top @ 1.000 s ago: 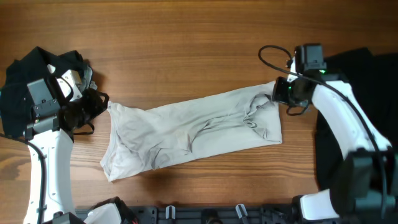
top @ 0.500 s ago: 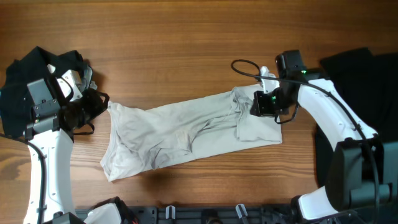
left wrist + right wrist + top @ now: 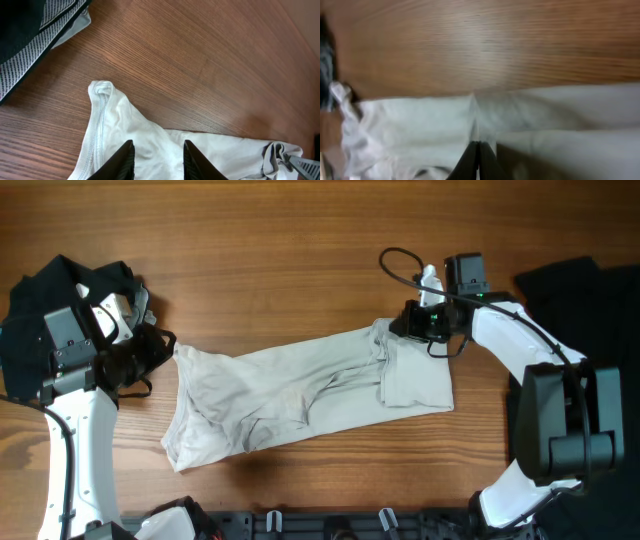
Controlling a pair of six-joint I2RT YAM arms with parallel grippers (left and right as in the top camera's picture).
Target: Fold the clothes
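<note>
At the top edge of the shirt (image 3: 300, 395), right gripper (image 3: 402, 326) has slid off the folded end, jaws shut; left gripper (image 3: 157, 159) stays, jaws narrowly parted over cloth.

In your left wrist view, the left gripper (image 3: 159, 162) enters from the bottom edge with its two black fingers (image 3: 124, 161) parted. Cream T-shirt (image 3: 130, 125) fabric shows in the gap between them. The stitched hem corner (image 3: 101, 90) stands up in a small fold on the wooden table (image 3: 210, 60). At the upper left you see a black garment (image 3: 20, 20) beside dotted mesh fabric (image 3: 35, 50). The T-shirt's far end lies bunched at the lower right
</note>
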